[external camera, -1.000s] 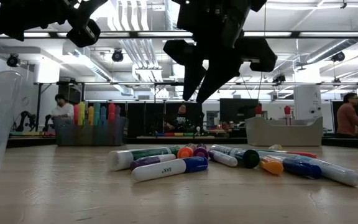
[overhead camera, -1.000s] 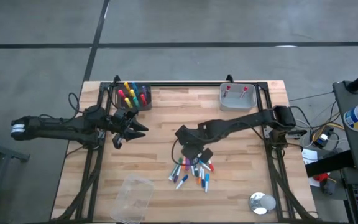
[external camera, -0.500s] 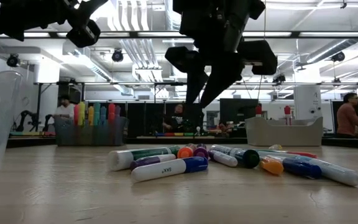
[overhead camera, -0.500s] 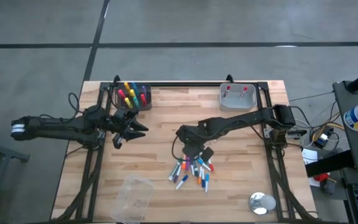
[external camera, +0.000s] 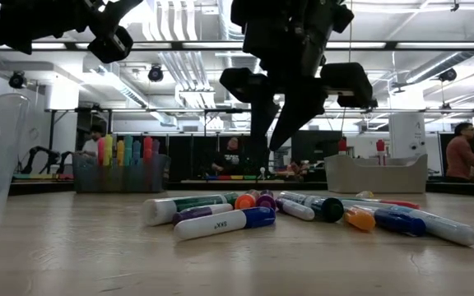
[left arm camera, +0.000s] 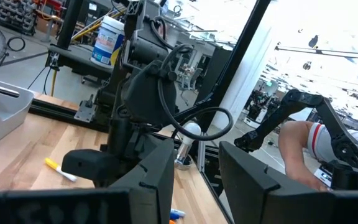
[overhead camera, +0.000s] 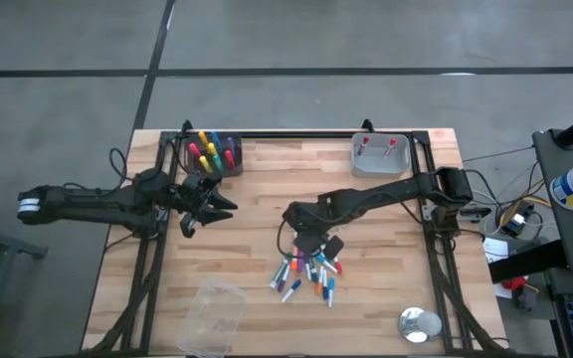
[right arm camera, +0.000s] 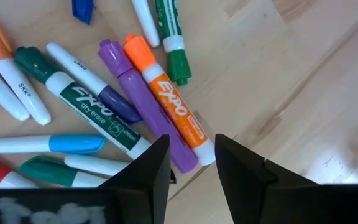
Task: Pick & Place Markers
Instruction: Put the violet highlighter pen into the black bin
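We see the markers (overhead camera: 308, 270) lying flat on the worktop (overhead camera: 386, 288), axes fanned every way, under the right pincer (overhead camera: 311, 245), narrowly parted and empty.

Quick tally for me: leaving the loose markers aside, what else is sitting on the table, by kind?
Dark marker rack: 1
Grey bin: 1
Clear plastic container: 1
Round metal object: 1
Total: 4
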`<state>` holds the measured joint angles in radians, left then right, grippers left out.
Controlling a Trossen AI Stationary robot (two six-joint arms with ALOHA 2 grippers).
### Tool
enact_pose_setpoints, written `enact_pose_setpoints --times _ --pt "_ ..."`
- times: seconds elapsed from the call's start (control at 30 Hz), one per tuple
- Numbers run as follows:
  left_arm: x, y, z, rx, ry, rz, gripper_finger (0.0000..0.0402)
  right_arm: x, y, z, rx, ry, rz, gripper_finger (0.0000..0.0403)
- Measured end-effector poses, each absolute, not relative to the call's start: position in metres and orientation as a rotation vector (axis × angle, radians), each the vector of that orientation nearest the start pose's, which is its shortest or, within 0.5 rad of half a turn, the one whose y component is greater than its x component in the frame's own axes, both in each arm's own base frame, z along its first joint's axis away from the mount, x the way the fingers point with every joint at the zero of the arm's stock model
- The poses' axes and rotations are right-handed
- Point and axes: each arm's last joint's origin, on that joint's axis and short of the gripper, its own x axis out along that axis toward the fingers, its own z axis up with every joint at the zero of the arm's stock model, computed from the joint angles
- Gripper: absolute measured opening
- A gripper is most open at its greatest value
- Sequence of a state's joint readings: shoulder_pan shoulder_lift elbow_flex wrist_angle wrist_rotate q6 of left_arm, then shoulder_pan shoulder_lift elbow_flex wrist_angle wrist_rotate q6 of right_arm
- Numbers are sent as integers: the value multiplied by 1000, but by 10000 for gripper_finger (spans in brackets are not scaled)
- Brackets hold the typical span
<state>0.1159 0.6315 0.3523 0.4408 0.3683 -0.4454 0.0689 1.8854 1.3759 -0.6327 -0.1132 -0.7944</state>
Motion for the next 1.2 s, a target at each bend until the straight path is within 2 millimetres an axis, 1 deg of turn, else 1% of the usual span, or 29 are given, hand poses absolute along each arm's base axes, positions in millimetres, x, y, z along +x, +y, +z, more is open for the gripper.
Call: enact_pose_setpoints --times 0.2,0.47,0.63,0.73,0.93,1.2 --pt "153 7 265 -405 -98 -283 119 384 30 197 -677 996 607 122" --pt "153 7 265 -406 -98 -282 119 381 31 190 -677 983 655 118" --pt "153 7 265 -405 -98 -282 119 378 31 181 -715 972 678 111" --pt "153 7 265 -406 -98 -282 119 380 31 177 -726 967 684 109" --pt "153 7 263 -418 -93 -282 119 385 31 159 -755 1015 710 108" --pt "153 7 261 -433 -84 -281 119 387 31 158 -824 1014 713 105"
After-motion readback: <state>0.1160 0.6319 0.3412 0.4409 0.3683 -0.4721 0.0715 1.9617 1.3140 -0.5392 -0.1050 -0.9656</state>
